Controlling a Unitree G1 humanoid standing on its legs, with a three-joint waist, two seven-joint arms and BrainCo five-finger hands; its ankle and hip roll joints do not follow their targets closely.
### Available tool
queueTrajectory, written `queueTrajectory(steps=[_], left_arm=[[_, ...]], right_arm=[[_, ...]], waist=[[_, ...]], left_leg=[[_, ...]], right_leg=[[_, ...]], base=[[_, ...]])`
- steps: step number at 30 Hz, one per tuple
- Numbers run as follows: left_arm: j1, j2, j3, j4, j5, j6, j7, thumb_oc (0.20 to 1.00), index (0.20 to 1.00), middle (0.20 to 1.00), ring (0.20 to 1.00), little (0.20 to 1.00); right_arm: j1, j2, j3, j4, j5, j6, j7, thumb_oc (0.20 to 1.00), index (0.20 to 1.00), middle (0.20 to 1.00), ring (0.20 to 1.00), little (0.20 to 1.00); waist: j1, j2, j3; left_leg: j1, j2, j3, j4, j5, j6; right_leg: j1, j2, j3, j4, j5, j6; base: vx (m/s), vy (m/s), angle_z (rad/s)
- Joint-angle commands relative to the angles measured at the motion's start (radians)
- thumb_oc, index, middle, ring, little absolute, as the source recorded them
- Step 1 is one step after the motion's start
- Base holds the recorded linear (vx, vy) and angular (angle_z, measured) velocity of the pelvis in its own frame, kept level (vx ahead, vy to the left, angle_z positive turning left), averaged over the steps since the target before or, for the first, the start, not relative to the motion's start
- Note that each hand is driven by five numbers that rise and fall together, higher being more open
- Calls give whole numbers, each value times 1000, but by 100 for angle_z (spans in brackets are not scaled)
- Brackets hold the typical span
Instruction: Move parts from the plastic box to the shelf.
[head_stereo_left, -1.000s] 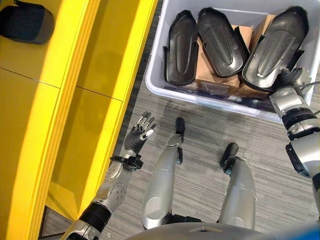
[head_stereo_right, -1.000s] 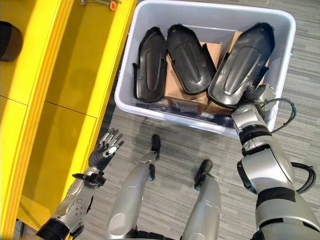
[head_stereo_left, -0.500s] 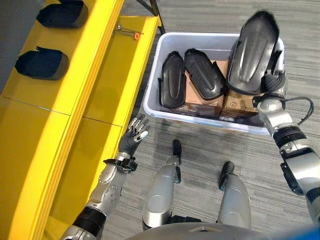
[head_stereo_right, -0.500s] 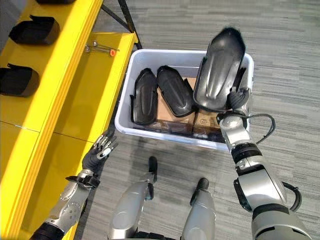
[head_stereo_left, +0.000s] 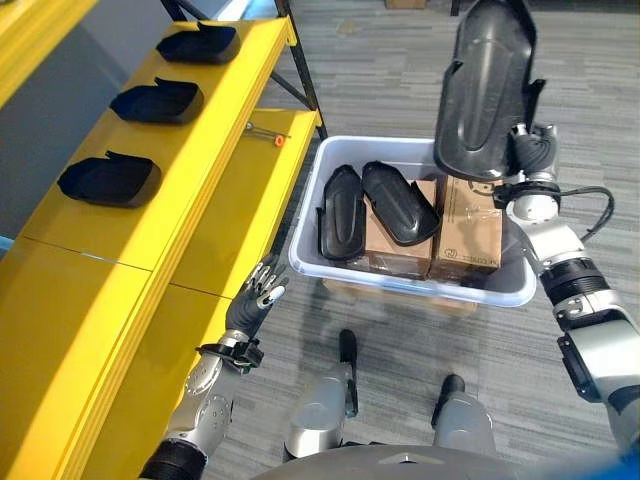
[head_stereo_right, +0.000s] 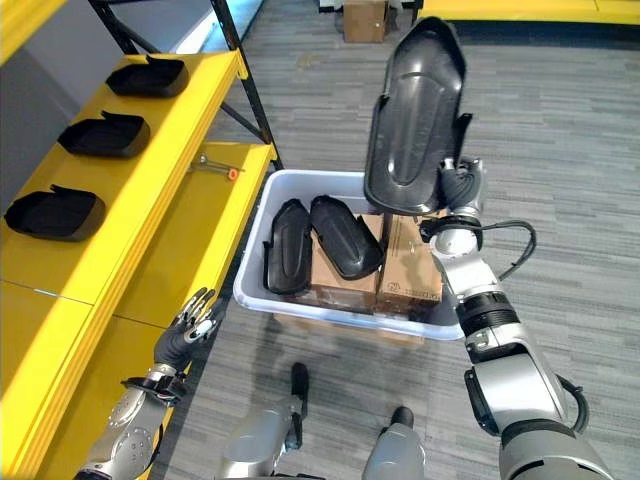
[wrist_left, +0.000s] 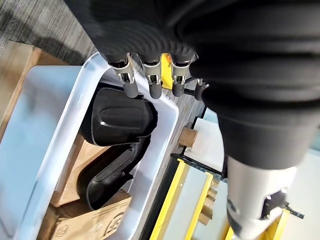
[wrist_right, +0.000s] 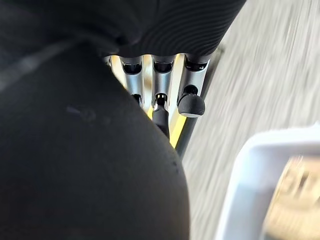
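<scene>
Right hand (head_stereo_left: 532, 160) is up at upper right of the head views, fingers curled round the lower edge of a black part (head_stereo_left: 483, 88). The part stands nearly upright, long axis vertical, hollow face toward the camera, clear above the box (head_stereo_left: 330, 270). In the right wrist view the part's dark surface sits right against the fingers (wrist_right: 161, 116).

Box is white plastic, on the grey carpet (head_stereo_left: 600, 60) at frame centre. Inside: two more black parts (head_stereo_left: 340, 211) leaning side by side at the box's left end, tilted, resting on cardboard cartons (head_stereo_left: 470, 230). The left wrist view shows the same two parts against the box wall, one above the other.

Left hand (head_stereo_left: 256, 298) is low at lower left, beside the yellow shelf (head_stereo_left: 130, 260), fingers straight and spread, holding nothing, touching nothing.

Shelf runs diagonally down the left side. Three black parts (head_stereo_left: 108, 178) already sit in a row on its upper tier at upper left, spaced apart, hollow side up. On the lower tier, near the box's far left corner, lies a small tool with an orange tip (head_stereo_left: 268, 135).
</scene>
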Motion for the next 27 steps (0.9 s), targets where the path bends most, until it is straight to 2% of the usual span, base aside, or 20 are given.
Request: queueTrajectory(steps=[1, 6, 8, 9, 13, 14, 15, 17, 18, 19, 20, 22, 23, 24, 25, 27], left_arm=[[-32, 38, 30, -42, 26, -32, -4, 1000, 1000, 1000, 1000, 1000], [-18, 33, 53, -56, 52, -28, -13, 1000, 1000, 1000, 1000, 1000], [-18, 33, 54, -57, 54, -27, -11, 1000, 1000, 1000, 1000, 1000], [-16, 38, 58, -66, 68, -26, -9, 1000, 1000, 1000, 1000, 1000], [-26, 54, 52, -84, 71, -32, -29, 1000, 1000, 1000, 1000, 1000], [-28, 63, 47, -92, 85, -35, -34, 1000, 1000, 1000, 1000, 1000], [-30, 66, 41, -91, 104, -45, -39, 1000, 1000, 1000, 1000, 1000], [-32, 69, 31, -97, 119, -45, -36, 1000, 1000, 1000, 1000, 1000], [-35, 67, 21, -93, 81, -50, -41, 1000, 1000, 1000, 1000, 1000], [-39, 57, 12, -92, 26, -35, -63, 1000, 1000, 1000, 1000, 1000], [-41, 48, 9, -92, 28, -23, -63, 1000, 1000, 1000, 1000, 1000], [-37, 26, 5, -92, 69, -3, -70, 1000, 1000, 1000, 1000, 1000], [-30, 1, -12, -72, 73, -6, -90, 1000, 1000, 1000, 1000, 1000], [-29, -3, -15, -68, 72, -7, -94, 1000, 1000, 1000, 1000, 1000], [-39, -23, -35, -25, 86, 0, -127, 1000, 1000, 1000, 1000, 1000], [-56, -27, -36, 6, 90, 9, -155, 1000, 1000, 1000, 1000, 1000]], right_arm=[[-75, 8, -6, -60, 85, -65, 144, 200, 200, 200, 200, 200], [-30, 101, 64, -187, 132, -43, 182, 200, 200, 200, 200, 200], [-29, 105, 66, -190, 137, -42, 188, 200, 200, 200, 200, 200], [-12, 150, 93, -229, 159, -51, 217, 200, 200, 200, 200, 200], [26, 208, 130, -291, 173, -47, 230, 200, 200, 200, 200, 200], [48, 230, 143, -299, 160, -54, 226, 200, 200, 200, 200, 200], [61, 241, 152, -298, 162, -58, 228, 200, 200, 200, 200, 200], [72, 259, 163, -288, 159, -60, 233, 200, 200, 200, 200, 200], [81, 267, 179, -289, 157, -56, 228, 200, 200, 200, 200, 200], [94, 269, 194, -292, 162, -53, 212, 200, 200, 200, 200, 200], [101, 270, 207, -294, 171, -43, 204, 200, 200, 200, 200, 200], [106, 278, 220, -273, 172, -51, 204, 200, 200, 200, 200, 200], [110, 272, 226, -261, 182, -50, 195, 200, 200, 200, 200, 200], [112, 271, 226, -259, 182, -51, 194, 200, 200, 200, 200, 200], [130, 263, 212, -234, 157, -71, 199, 200, 200, 200, 200, 200], [145, 245, 199, -226, 165, -76, 219, 200, 200, 200, 200, 200]], waist=[[33, -57, 20], [49, -69, 3], [50, -69, 3], [60, -75, -2], [84, -84, -15], [95, -87, -23], [102, -90, -25], [108, -91, -34], [102, -91, -37], [91, -100, -43], [88, -108, -54], [91, -127, -66], [79, -141, -76], [76, -143, -80], [41, -146, -99], [27, -149, -114]], left_leg=[[3, 21, -26, 72, -112, -19], [24, 12, -20, 70, -119, -4], [25, 11, -20, 70, -120, -3], [31, -1, -14, 70, -123, 9], [38, -38, -16, 49, -128, 36], [44, -56, -26, 34, -128, 51], [52, -66, -31, 26, -131, 61], [59, -75, -42, 18, -134, 76], [68, -82, -62, 10, -138, 87], [74, -99, -99, 3, -139, 96], [77, -111, -116, -9, -133, 95], [90, -129, -139, -32, -115, 81], [94, -152, -170, -51, -100, 76], [90, -156, -177, -53, -98, 76], [90, -181, -237, -61, -97, 89], [89, -189, -256, -57, -101, 90]], right_leg=[[28, 9, -38, -95, 81, -49], [70, -11, -57, -126, 105, -28], [73, -12, -58, -128, 106, -27], [95, -26, -71, -146, 125, -11], [125, -56, -98, -152, 156, -3], [116, -81, -112, -113, 188, -2], [117, -91, -120, -91, 194, -1], [114, -85, -125, -52, 189, -6], [103, -42, -98, -21, 161, -14], [101, 59, -68, -30, 99, -35], [101, 119, -63, -56, 80, -56], [102, 203, -60, -128, 84, -88], [97, 256, -4, -223, 132, -94], [93, 263, 6, -238, 142, -94], [73, 294, 120, -269, 177, -95], [65, 296, 140, -283, 192, -88]], base=[[134, 199, 10], [83, 185, 10], [29, 166, 23], [19, 302, 23], [-19, 336, 22], [-36, 282, 24], [-23, 224, 25], [2, 129, 36], [44, 76, 24], [69, 31, 17], [93, -28, 56], [106, -64, 84], [96, -77, 25], [130, -132, 37], [104, -122, 63], [86, -118, 113]])
